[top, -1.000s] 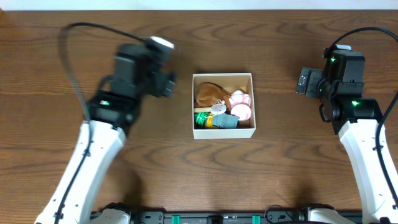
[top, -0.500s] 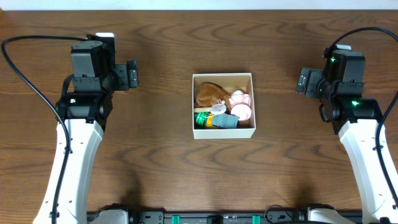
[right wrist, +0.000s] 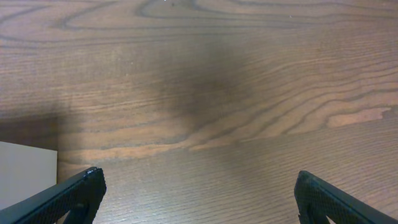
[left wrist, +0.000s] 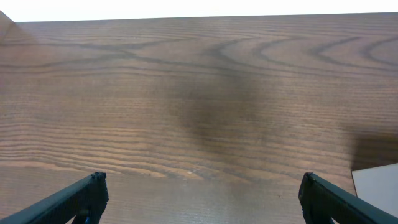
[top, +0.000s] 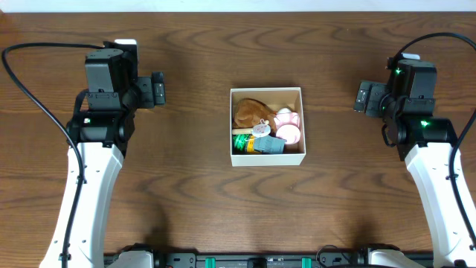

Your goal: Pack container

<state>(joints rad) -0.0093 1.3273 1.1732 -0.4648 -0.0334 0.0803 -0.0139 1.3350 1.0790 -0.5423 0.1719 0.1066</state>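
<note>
Container (top: 267,158) sits at the middle of the table (top: 223,208), well apart from both arms. Left gripper (top: 158,91) and right gripper (top: 361,97) gape wide, empty. With brown plush (top: 250,112) and pink cup (top: 288,134) inside, I'd judge it packed and steer clear.

Overhead view is being lit evenly and rendered sharp. In both wrist views a soft dark shadow is being cast mid-frame on the table (left wrist: 124,93), with grain being slightly blurred. Left wrist's 12 o'clock edge is being blown out white.
</note>
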